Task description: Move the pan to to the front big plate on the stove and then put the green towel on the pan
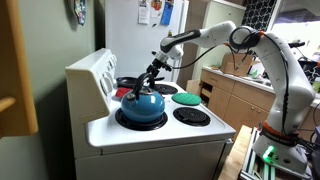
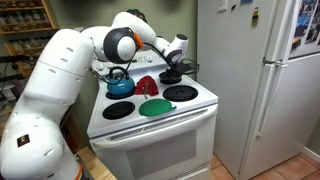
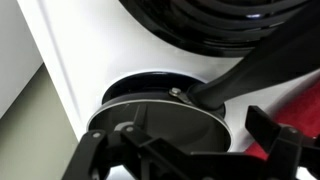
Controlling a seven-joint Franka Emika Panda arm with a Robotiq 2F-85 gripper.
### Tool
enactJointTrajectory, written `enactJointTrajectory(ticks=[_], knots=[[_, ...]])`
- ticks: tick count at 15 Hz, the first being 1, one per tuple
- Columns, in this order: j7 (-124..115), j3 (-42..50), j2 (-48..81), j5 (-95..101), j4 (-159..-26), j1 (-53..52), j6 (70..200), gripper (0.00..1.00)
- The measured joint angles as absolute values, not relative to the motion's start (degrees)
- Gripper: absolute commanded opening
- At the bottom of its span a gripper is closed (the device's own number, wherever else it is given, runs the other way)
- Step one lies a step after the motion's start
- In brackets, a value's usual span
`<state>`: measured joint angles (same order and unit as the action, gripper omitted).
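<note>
Black round pan (image 3: 150, 108), long tapered handle (image 3: 250, 75)

White arm (image 2: 52, 95) (grey joints) ends in black hand (image 1: 150, 80).

Read the worktop (image 1: 100, 130) as a clock face from its front edge. The kettle (image 2: 120, 82) stands on the burner at 10 o'clock; the pan (image 2: 176, 73) sits on the burner at 2 o'clock, with the pincer (image 2: 172, 64) just above it. A cloth (image 2: 147, 84) lies at the centre, between kettle and pan. The towel (image 2: 155, 107) lies at 6 o'clock, between a bare burner (image 2: 118, 110) at 8 o'clock and a second burner (image 2: 180, 93) at 4 o'clock. The control panel (image 1: 90, 75) rises at 12 o'clock. The fridge (image 2: 260, 80) stands beside the worktop at 3 o'clock.
</note>
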<state>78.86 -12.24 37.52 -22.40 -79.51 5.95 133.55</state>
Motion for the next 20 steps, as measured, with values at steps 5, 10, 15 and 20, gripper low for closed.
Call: enactJointTrajectory(ticks=[5, 10, 15, 20], knots=[[78.8, -11.6, 37.5, -18.7, -79.6, 5.9, 133.5, 0.93], [77.1, -11.4, 37.2, -17.1, -80.0, 5.9, 133.5, 0.50], [75.2, -11.0, 36.9, -15.3, -80.2, 5.8, 133.5, 0.60], [73.8, -10.7, 36.8, -13.6, -80.3, 5.6, 133.5, 0.14]])
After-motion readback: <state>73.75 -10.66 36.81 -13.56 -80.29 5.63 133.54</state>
